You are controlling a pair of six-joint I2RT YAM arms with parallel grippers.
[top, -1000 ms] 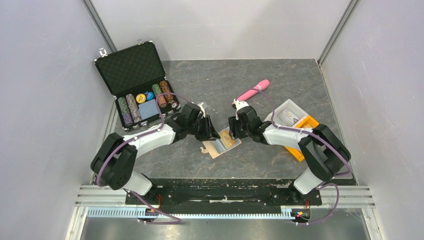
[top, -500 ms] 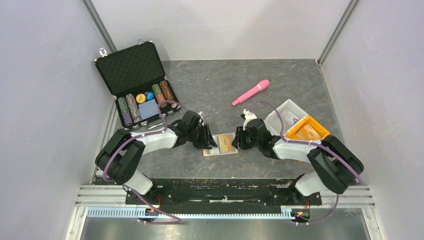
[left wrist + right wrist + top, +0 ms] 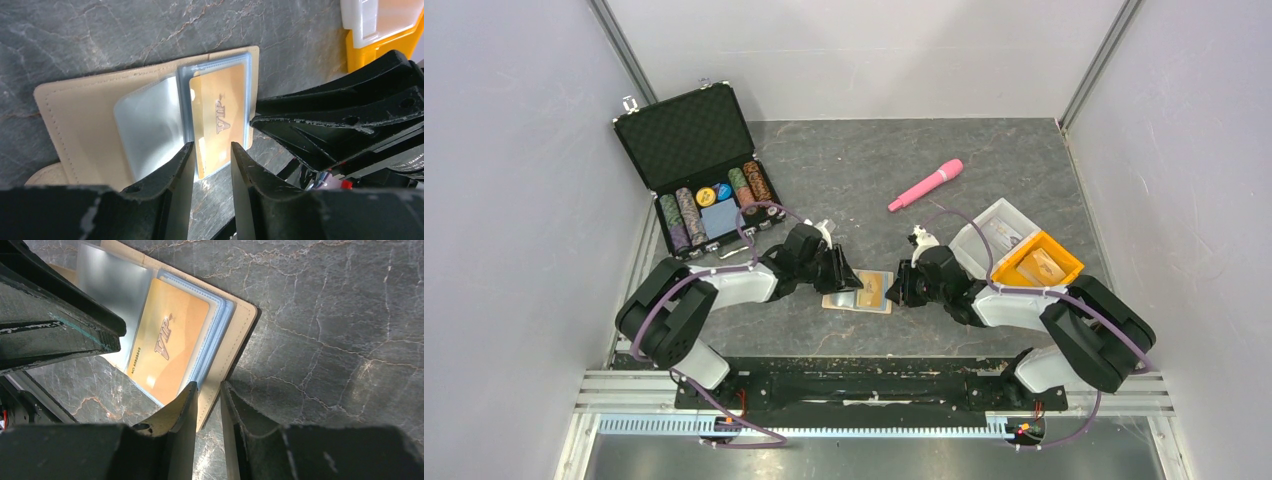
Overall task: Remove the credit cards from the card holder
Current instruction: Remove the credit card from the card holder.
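The tan card holder (image 3: 849,301) lies open on the table between my two grippers. A gold card (image 3: 875,289) marked VIP sits in its pale blue sleeves. In the left wrist view, my left gripper (image 3: 209,146) stands narrowly open over the lower edge of the card (image 3: 220,110) and the holder (image 3: 85,110). In the right wrist view, my right gripper (image 3: 207,385) stands narrowly open over the holder's tan edge (image 3: 240,325), beside the card (image 3: 167,345). The two grippers (image 3: 849,283) (image 3: 896,287) nearly touch.
An open black poker-chip case (image 3: 704,170) stands at the back left. A pink pen-like stick (image 3: 926,184) lies behind the middle. A clear tray (image 3: 994,232) and an orange tray (image 3: 1039,265) sit behind my right arm.
Both grippers have come toward the near edge with the card holder. It was tilted and now lies flat and square. My right arm no longer covers the orange tray.
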